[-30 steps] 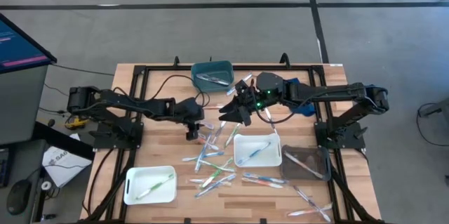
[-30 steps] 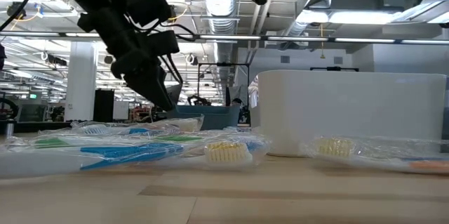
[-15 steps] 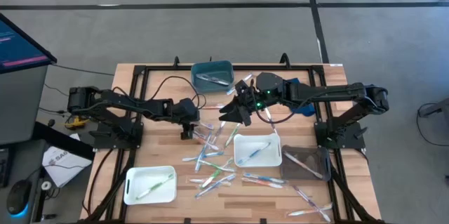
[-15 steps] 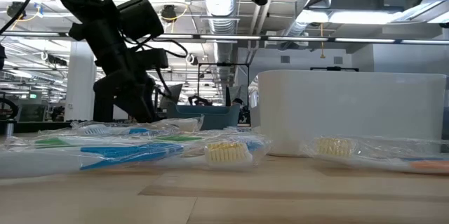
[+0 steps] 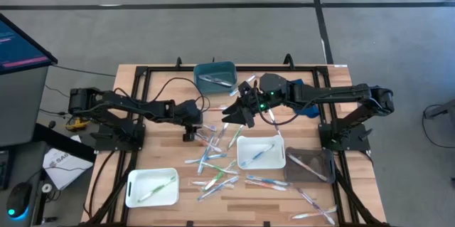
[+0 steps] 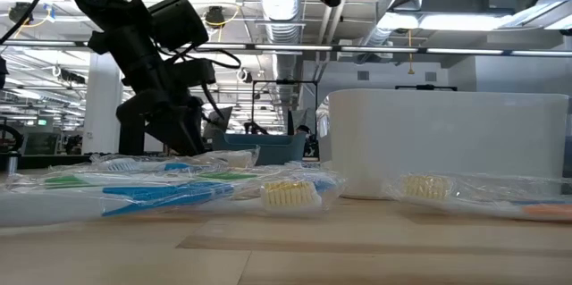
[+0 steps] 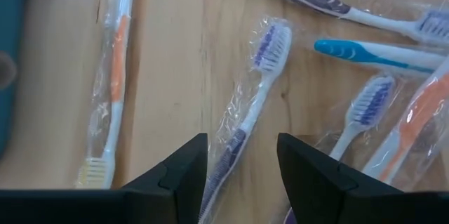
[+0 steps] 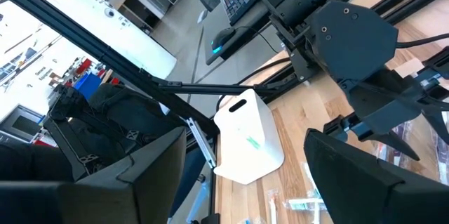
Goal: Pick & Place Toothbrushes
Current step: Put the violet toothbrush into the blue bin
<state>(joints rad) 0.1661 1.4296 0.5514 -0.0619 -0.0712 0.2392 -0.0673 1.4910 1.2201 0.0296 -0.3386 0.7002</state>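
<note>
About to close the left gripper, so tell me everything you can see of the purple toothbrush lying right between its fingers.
The purple toothbrush lies flat on the wooden table, sealed in a clear, crinkled plastic wrapper. Its handle is white with a dark purple grip section; the head carries purple and white bristles and points away from the left gripper. The handle runs between the open fingers, its end hidden behind them. Nothing grips it yet. An orange wrapped toothbrush lies apart on one side; other brushes crowd the other.

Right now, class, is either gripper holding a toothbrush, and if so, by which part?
Neither. The left gripper is open over a purple toothbrush; the right gripper is open and empty.
</note>
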